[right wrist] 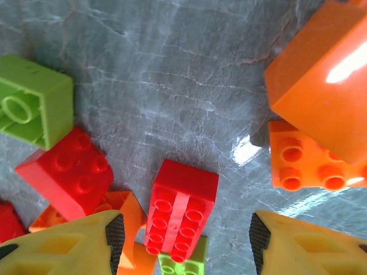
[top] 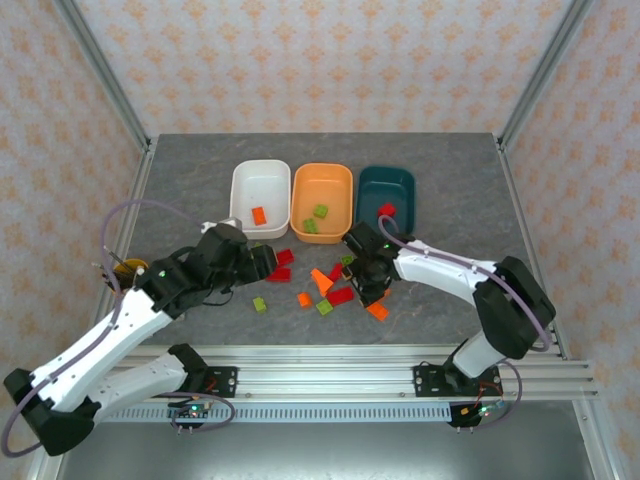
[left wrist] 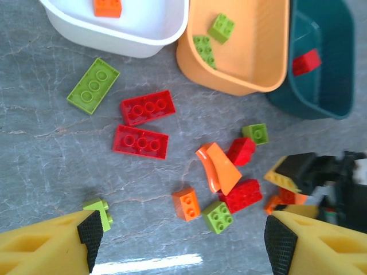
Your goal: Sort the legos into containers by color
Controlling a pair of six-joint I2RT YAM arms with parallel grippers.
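Three containers stand in a row at the back: a white tub (top: 262,185) with an orange brick (top: 258,215), an orange tub (top: 322,183) with two green bricks (top: 320,211), and a teal tub (top: 385,184) with a red brick (top: 386,210). Loose red, orange and green legos (top: 325,285) lie scattered in front of them. My left gripper (top: 258,262) hovers open over their left side, above an orange brick (left wrist: 186,204) and a green one (left wrist: 218,216), holding nothing. My right gripper (right wrist: 186,240) is low and open, its pads apart on either side of a red two-by-four brick (right wrist: 180,212).
A yellow cup (top: 128,270) stands at the table's left edge behind my left arm. Two flat red bricks (left wrist: 143,123) and a green one (left wrist: 93,86) lie in front of the white tub. Metal frame posts (top: 105,75) flank the table.
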